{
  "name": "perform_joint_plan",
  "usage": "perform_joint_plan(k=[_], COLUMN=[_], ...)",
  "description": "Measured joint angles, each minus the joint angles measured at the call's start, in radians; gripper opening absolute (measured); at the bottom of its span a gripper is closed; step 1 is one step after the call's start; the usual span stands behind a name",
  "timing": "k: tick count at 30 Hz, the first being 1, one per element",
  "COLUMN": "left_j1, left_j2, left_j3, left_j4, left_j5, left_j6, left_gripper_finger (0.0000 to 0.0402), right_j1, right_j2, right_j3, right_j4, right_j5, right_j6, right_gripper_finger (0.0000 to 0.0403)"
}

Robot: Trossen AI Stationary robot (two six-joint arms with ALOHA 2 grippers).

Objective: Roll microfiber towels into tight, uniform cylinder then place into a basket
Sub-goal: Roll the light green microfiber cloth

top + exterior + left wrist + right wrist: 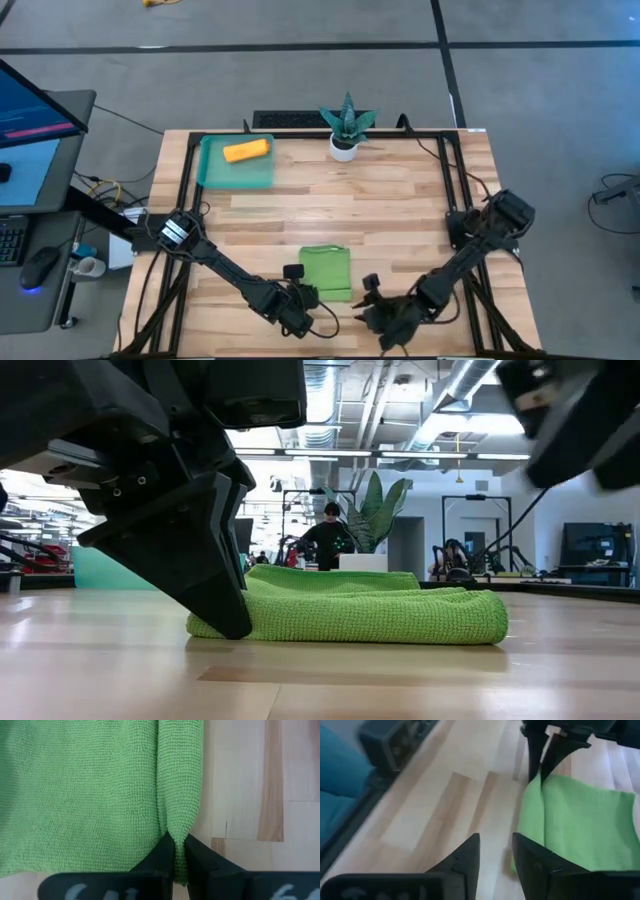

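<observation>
Pinching a raised fold of the lime green towel (90, 795) between its two dark fingers (162, 852), the left claw (176, 851) is seen closed tight on the cloth at the near edge of the tabletop (400, 210). In the left wrist view a narrow ridge of terry fabric is gathered between the fingertips, with the rest of the towel spread flat beside it. In the high view this towel (326, 271) lies near the front middle of the tabletop, partly folded over on itself, and the left claw (296, 296) is placed at its front left corner. In the low view the fold is shown as a thick doubled layer (370, 610) resting on the wood, with the dark left claw (215, 585) pressed down at its end.

The right claw (495, 852) is held parted, with nothing between its fingers, just beside the green towel (585, 825) and low over the wood. In the high view it (372, 300) is found at the front of the tabletop, to the right of the towel and apart from it.

The orange towel (246, 151) is seen rolled into a short cylinder and laid inside the teal basket (215, 172), which is set at the far left corner of the tabletop. A small white pot with a spiky green plant (346, 128) is placed at the far edge, to the right of the basket.
</observation>
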Motion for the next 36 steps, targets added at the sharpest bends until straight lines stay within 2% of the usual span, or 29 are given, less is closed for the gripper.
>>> perform_joint_plan(k=[5, 9, 12, 19, 23, 29, 32, 36], left_j1=[0.001, 0.001, 0.001, 0.001, 0.001, 0.000, 0.000, 0.000], left_j2=[0.000, 0.000, 0.000, -0.001, -0.013, -0.033, -0.034, -0.035], left_j3=[0.000, 0.000, 0.000, 0.000, 0.000, -0.003, -0.003, -0.003], left_j4=[0.000, -0.008, -0.008, -0.008, -0.006, -0.007, -0.008, -0.008], left_j5=[0.011, 0.011, 0.011, 0.011, 0.010, 0.018, 0.022, 0.028], left_j6=[0.001, 0.002, 0.011, 0.013, 0.007, 0.004, 0.003, 0.003], left_gripper_finger=[0.0013, 0.0013, 0.0013, 0.0013, 0.0013, 0.0013, 0.0013, 0.0013], right_j1=[-0.048, -0.077, -0.096, -0.147, -0.169, -0.171, -0.170, -0.171], right_j2=[0.058, 0.104, 0.124, 0.127, 0.135, 0.142, 0.138, 0.135], right_j3=[0.001, 0.001, 0.001, 0.001, 0.002, 0.004, 0.004, 0.014], right_j4=[0.019, 0.035, 0.035, 0.004, -0.001, -0.010, -0.017, -0.046], right_j5=[-0.002, -0.023, -0.029, -0.035, -0.117, -0.108, -0.102, -0.096], right_j6=[-0.006, -0.074, -0.079, -0.036, -0.008, 0.025, 0.041, 0.037], right_gripper_finger=[0.0176, 0.0212, 0.0227, 0.0222, 0.0208, 0.0187, 0.0191, 0.0219])
